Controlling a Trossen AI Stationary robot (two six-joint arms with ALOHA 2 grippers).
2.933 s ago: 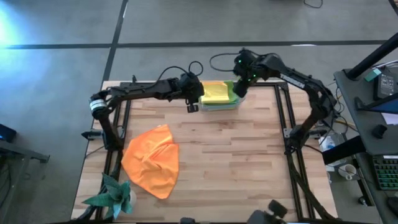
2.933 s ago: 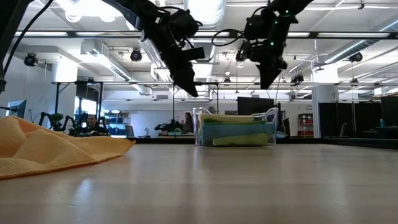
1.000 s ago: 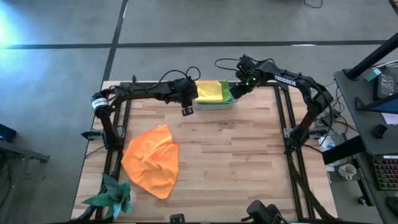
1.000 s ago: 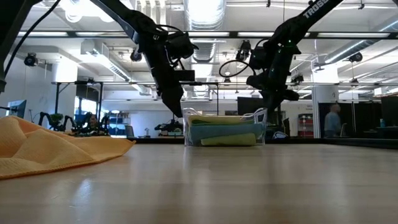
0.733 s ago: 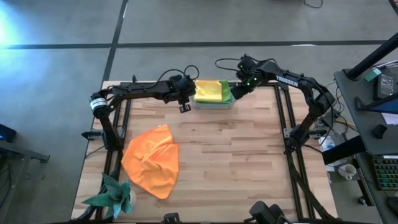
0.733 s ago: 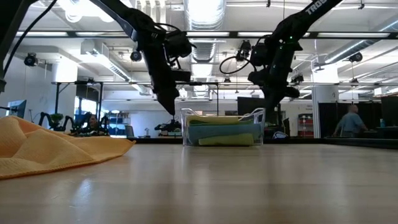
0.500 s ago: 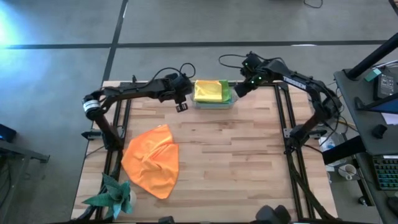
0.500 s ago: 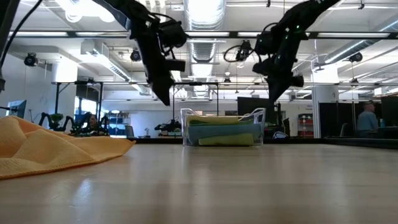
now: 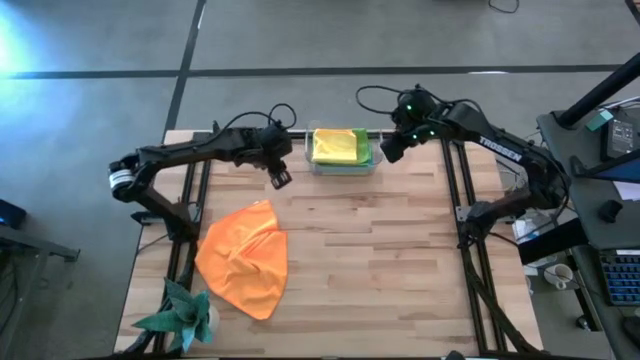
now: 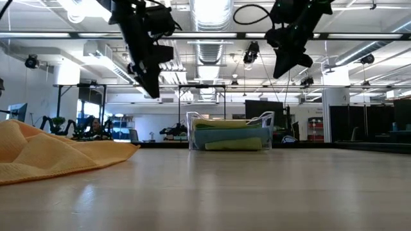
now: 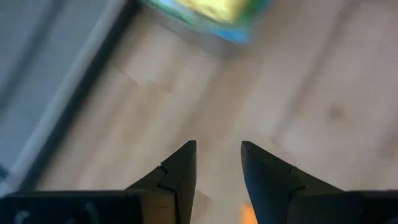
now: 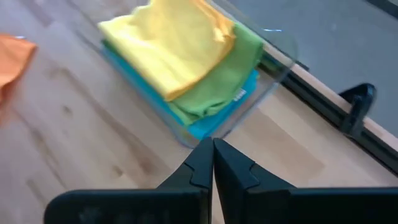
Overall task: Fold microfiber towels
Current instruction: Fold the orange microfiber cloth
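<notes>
Yellow, green and blue towels (image 9: 341, 148) lie stacked in a clear bin (image 9: 343, 168) at the table's far edge; an orange towel (image 9: 243, 258) lies crumpled near-left. Left gripper (image 9: 277, 178), fingers parted and empty, hovers left of the bin; right gripper (image 9: 391, 148), closed and empty, hovers right of it

Wooden butcher-block table (image 9: 360, 260), pale planks, framed by dark metal rails. One clear plastic bin (image 9: 345, 168) at the twelve o'clock edge of the tabletop; one teal spiky potted plant (image 9: 180, 312) at the seven o'clock corner, well apart from the bin. Off the table toward three o'clock: a dark desk (image 9: 600, 200) with a white mug (image 9: 557, 275) and a keyboard (image 9: 618, 280) near it.
</notes>
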